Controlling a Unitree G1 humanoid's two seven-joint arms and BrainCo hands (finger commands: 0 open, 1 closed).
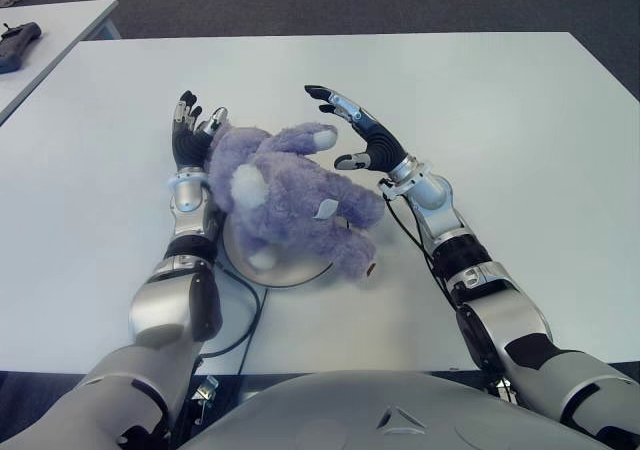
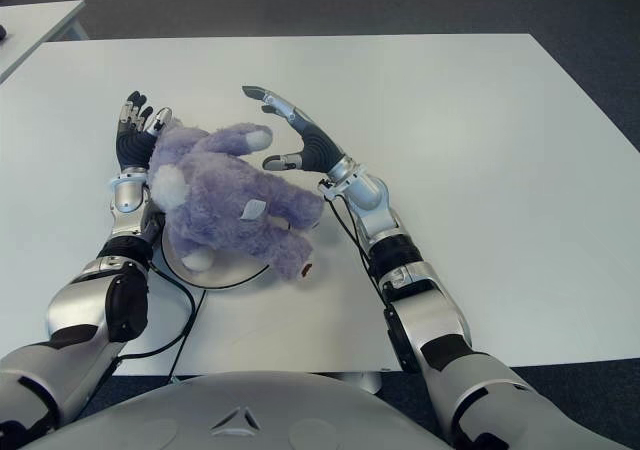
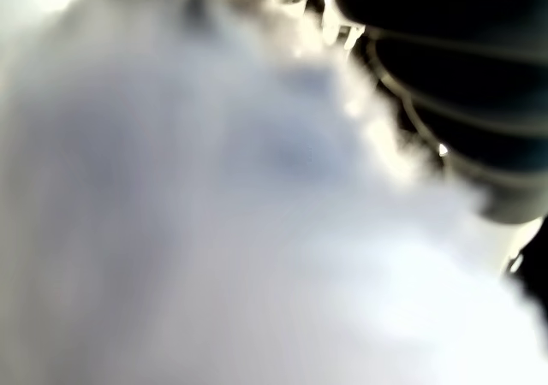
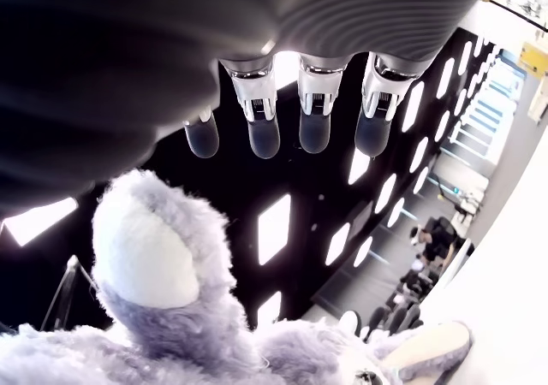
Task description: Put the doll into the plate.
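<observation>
the doll (image 1: 290, 195) is lying across the plate (image 1: 300, 270); the left hand (image 1: 192, 138) at nine o'clock and the right hand (image 1: 362, 140) at two are spread apart, empty; withdrawal is likely being called for next.

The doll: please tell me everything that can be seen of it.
The doll is a purple plush animal with fluffy fur, pale paw pads and a small white tag. It lies slumped over the white plate, hiding most of it, one leg reaching past the rim onto the table. The left hand is against its head side; the right hand, fingers spread, hovers by a raised paw.
</observation>
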